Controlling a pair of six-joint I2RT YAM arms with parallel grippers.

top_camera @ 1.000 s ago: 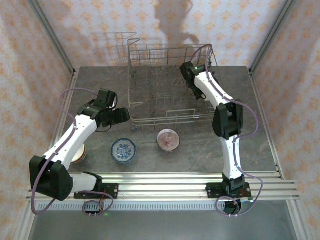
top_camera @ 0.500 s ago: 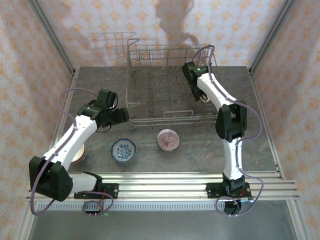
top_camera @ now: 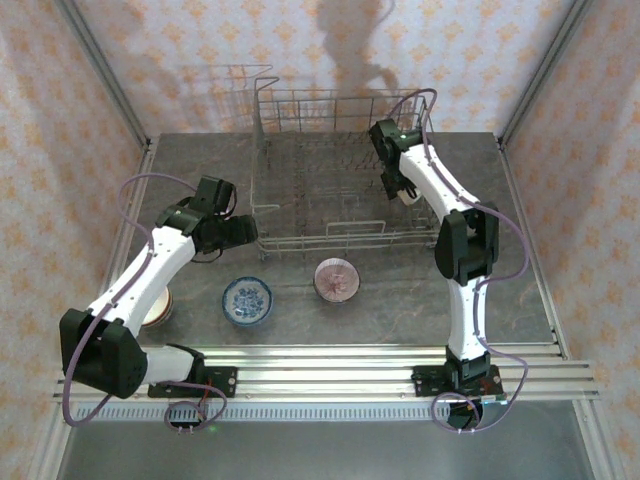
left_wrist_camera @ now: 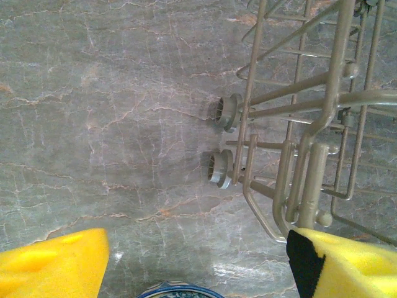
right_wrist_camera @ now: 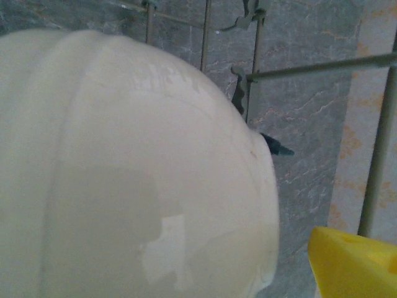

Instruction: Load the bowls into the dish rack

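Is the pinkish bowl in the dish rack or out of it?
Out. The pinkish bowl sits upright on the table, just in front of the dish rack.

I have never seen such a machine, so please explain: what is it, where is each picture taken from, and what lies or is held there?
Two robot arms are bolted at a grey table's near edge. The wide picture comes from a fixed camera above; the other two from cameras on the wrists. A wire dish rack stands behind a blue-and-white bowl and a pinkish bowl; a third bowl is half hidden under the left arm. The left gripper, beside the rack, is open and empty. The right gripper is at the rack's right side by a cream bowl; its grip is unclear.
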